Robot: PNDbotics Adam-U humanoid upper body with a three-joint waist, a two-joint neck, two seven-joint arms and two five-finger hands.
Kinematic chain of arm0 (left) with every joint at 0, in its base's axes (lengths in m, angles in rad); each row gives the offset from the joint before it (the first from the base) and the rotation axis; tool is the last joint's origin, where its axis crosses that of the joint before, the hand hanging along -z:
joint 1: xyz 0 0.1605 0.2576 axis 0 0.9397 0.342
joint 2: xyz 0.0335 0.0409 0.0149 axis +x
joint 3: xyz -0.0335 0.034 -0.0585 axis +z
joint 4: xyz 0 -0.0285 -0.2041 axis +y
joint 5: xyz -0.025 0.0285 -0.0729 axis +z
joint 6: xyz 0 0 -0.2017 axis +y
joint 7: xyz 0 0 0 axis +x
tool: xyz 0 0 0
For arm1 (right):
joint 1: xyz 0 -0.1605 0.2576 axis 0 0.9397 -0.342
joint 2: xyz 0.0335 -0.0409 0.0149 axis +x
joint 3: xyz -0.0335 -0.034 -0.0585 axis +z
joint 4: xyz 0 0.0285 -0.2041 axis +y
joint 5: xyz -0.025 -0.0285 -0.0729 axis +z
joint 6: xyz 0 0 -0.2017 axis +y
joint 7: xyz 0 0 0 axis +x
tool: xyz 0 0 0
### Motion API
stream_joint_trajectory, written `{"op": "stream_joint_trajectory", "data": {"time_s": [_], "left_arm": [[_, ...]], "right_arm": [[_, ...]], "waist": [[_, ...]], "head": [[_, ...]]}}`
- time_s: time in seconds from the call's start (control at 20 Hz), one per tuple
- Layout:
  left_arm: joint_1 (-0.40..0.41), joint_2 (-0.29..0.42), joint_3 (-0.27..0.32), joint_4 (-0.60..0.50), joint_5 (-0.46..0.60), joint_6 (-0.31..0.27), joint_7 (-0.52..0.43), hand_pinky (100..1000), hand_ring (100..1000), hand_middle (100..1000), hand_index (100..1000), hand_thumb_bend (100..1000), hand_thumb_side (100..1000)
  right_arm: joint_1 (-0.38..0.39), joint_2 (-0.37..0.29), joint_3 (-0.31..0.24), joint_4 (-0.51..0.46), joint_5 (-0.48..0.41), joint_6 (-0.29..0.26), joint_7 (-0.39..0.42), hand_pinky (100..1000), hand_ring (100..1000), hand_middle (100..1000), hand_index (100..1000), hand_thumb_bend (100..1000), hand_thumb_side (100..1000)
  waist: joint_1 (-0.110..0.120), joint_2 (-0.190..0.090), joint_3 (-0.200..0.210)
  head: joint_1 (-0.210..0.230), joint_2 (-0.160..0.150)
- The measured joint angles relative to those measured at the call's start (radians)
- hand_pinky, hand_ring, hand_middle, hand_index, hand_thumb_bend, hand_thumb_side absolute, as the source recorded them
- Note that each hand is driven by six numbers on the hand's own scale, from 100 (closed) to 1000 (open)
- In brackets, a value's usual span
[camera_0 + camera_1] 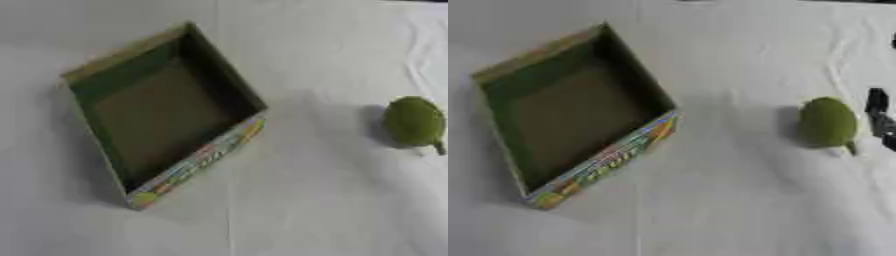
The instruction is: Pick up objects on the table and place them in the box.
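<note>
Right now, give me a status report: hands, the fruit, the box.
Right hand at the right edge beside green fruit, fingers unclear. Left hand out of view. Box empty. Nothing between.

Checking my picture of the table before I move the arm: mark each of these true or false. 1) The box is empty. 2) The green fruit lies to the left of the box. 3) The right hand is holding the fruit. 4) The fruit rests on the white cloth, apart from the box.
1) True: nothing shows inside the box.
2) False: the green fruit lies to the right of the box.
3) False: the right hand shows only at the right edge of the right eye view, beside the fruit, not around it.
4) True: bare white cloth separates them.
</note>
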Motion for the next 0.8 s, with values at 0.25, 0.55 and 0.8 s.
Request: {"op": "stream_joint_trajectory", "data": {"time_s": [0.25,0.55,0.8], "left_arm": [[0.003,0.001,0.0,0.0,-0.004,0.0,0.0,620,642,617,809,100,556],[0.008,0.001,0.0,0.0,-0.005,0.0,0.0,620,641,617,809,100,556],[0.008,0.002,0.0,0.0,-0.005,0.0,-0.001,620,641,618,809,100,556]], "right_arm": [[0.03,-0.009,0.03,0.0,0.067,-0.008,-0.002,843,870,863,919,100,201],[0.047,-0.021,0.052,0.0,0.127,-0.025,0.021,850,883,880,929,100,198],[0.048,-0.029,0.066,0.0,0.157,-0.044,0.054,857,888,887,935,100,200]], "waist": [[0.0,-0.004,-0.005],[0.0,-0.005,-0.01],[0.0,-0.006,-0.01]], "head": [[0.003,0.0],[0.004,0.0],[0.004,0.0]]}}
